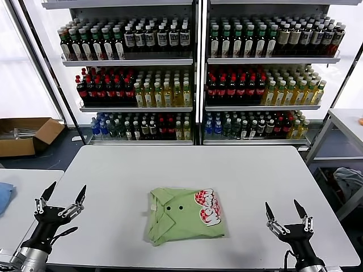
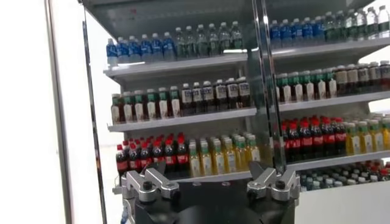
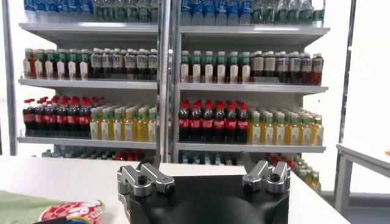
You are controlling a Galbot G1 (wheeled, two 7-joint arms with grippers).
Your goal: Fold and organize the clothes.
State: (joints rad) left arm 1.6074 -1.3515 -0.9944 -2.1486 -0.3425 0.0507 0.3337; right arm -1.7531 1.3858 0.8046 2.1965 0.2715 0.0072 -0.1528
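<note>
The white surface (image 1: 113,170) carries the light green polo shirt (image 1: 184,214), folded compact near its front middle. The left gripper (image 1: 61,201) and right gripper (image 1: 286,218) hover spread and empty either side. Folding looks done; next comes placing it tidily.

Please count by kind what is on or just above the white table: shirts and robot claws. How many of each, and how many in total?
Shirts: 1, the folded green polo shirt on the table.
Claws: 2, the left claw and the right claw, both open and empty.
Total: 3
</note>
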